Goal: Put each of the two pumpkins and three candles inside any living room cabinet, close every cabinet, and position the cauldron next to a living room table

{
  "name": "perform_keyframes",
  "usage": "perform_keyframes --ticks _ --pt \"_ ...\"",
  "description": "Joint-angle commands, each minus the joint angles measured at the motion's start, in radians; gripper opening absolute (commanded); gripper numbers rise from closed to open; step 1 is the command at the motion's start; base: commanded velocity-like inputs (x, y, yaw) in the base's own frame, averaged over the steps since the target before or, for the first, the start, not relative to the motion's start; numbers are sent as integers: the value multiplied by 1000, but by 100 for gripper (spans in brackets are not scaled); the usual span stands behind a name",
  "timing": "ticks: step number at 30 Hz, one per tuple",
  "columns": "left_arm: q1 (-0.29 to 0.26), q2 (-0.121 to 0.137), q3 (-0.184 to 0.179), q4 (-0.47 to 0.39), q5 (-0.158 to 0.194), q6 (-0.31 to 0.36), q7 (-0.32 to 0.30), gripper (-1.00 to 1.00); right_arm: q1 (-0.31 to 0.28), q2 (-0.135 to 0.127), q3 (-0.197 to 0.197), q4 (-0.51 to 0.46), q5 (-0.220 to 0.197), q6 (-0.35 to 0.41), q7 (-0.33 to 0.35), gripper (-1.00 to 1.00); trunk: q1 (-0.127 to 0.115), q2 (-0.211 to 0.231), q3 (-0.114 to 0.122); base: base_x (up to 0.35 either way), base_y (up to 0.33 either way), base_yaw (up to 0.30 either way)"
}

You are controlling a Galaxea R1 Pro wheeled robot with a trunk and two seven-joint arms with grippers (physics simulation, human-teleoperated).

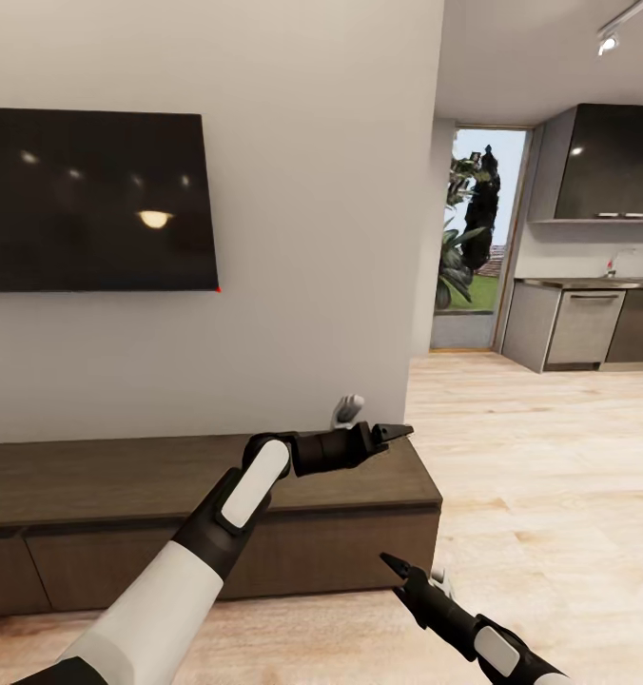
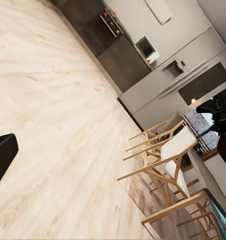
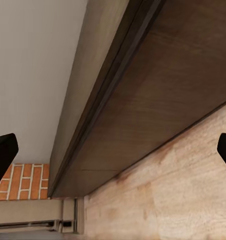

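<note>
Left gripper (image 1: 398, 433) over cabinet (image 1: 93, 476), elbow bent

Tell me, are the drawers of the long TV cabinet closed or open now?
Closed, as far as visible. In the head view the drawer fronts of the cabinet sit flush under its top, with no beige inside showing. Its left end is out of frame.

Closed cabinet (image 3: 143, 100) above wood floor (image 3: 183, 190)

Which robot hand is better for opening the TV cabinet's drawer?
Probably the right hand: it hangs low, before the cabinet's drawer front. The left hand floats above the top, pointing away.
</note>
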Motion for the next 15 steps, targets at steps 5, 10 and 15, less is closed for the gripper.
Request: perform_keyframes --ticks 5,10,15 --pt "0 0 0 1 -3 -29 -3 100 0 0 17 -2 -7 7 4 100 0 0 -1 0 0 0" --pt "0 0 -1 1 -4 -32 -3 100 0 0 78 -5 -8 6 -1 100 0 0 -1 0 0 0" --pt "0 0 -2 0 -4 -33 -3 100 0 0 129 -5 -11 -19 -2 100 0 0 -1 0 0 0"
